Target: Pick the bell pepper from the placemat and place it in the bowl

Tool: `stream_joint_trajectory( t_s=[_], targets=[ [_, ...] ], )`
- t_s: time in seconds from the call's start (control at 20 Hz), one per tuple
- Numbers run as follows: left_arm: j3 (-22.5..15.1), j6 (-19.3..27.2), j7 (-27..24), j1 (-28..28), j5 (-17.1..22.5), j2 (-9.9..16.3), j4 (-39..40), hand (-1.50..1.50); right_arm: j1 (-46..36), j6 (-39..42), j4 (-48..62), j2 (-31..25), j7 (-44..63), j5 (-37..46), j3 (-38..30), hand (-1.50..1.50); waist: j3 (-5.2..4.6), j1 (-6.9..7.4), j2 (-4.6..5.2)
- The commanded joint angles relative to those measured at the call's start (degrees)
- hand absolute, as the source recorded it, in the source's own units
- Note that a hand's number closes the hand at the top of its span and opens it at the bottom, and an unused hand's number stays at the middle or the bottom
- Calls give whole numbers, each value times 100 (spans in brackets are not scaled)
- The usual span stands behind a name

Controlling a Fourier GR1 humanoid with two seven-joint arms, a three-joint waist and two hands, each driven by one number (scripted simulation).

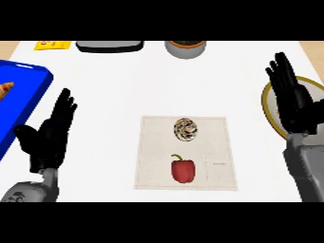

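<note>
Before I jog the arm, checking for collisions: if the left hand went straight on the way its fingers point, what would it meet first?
Probably nothing near: the left hand points up and slightly right over bare counter, toward the dark tray at the far edge; height is unclear.

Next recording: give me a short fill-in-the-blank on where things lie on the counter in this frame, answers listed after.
1. The red bell pepper lies on the placemat, nearer the robot than the ____ item on that mat.
2. The blue tray at the view's left holds a ____.
3. The right hand shows in front of a ____-rimmed dish.
4. The left hand has its fingers ____.

Missing words: speckled; croissant; gold; straight
</note>
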Motion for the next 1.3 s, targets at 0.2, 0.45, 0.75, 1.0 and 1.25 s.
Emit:
stream_joint_trajectory(
  t_s=[0.2, 0.45, 0.75, 1.0, 1.25],
  targets=[
    [453, -233, -112, -122, -194, 766, -121, 0, -459, 36, -1829, -388, -375, 1661, 1462, 150, -92, 75, -121],
    [642, -150, -76, 203, -150, 849, -31, 0, 938, -1176, -1291, -1216, 894, 3516, 1370, -150, -119, -532, -202],
    [839, -358, -199, 238, -27, 1052, -90, 0, 2583, -2046, -2694, -842, 1167, 5426, 2809, -150, -90, -465, -128],
    [920, -552, -298, 174, 131, 1034, 2, 0, 3870, -2281, -3865, -585, 2261, 7136, 3527, -150, -87, -321, -46],
    [896, -708, -450, -280, 96, 930, 490, 0, 3880, -944, -4942, -32, 3574, 8822, 4141, -150, -80, -107, 33]
  ],
)
